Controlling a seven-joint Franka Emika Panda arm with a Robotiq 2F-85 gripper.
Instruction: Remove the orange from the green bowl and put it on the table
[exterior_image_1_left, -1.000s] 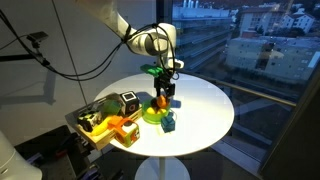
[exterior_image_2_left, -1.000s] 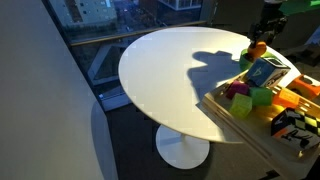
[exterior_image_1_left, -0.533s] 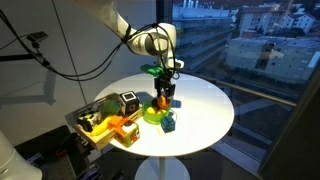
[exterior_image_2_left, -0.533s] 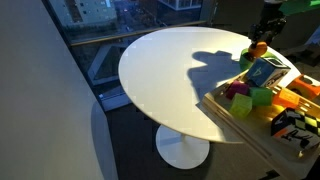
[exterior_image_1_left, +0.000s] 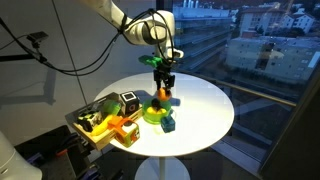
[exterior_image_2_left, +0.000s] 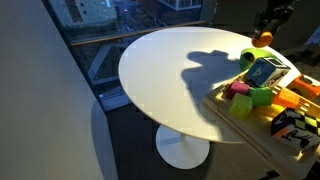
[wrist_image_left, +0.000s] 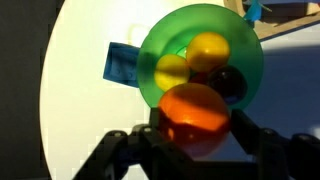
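Orange (wrist_image_left: 195, 118) sits pinched in the gripper (wrist_image_left: 195, 136), jaws closed against its two flanks, dark fingers (wrist_image_left: 133, 142) showing either side of it in the wrist view. Reading that view left to right: bare white table (wrist_image_left: 75, 110) fills the left half; then a blue-teal cube (wrist_image_left: 121, 62) just beside the bowl's left rim; then the green bowl (wrist_image_left: 150, 50), which holds two yellow fruits (wrist_image_left: 172, 72) and one dark one (wrist_image_left: 228, 83); a tan edge at far top right, too cropped to name. The orange overlaps the bowl's near rim, so it hangs above the bowl, not yet over open tabletop. In both exterior views it appears raised clear of the bowl (exterior_image_1_left: 153, 116), (exterior_image_2_left: 249, 55), with the orange (exterior_image_1_left: 163, 96), (exterior_image_2_left: 263, 39) under the wrist. Judgement: extraction done, placement pending. The fruit is round, so no axis matters. What matters is direction: free table lies to the left of the wrist view, past the cube. The carry should go sideways before lowering. Risk: the fruit rolling once released.
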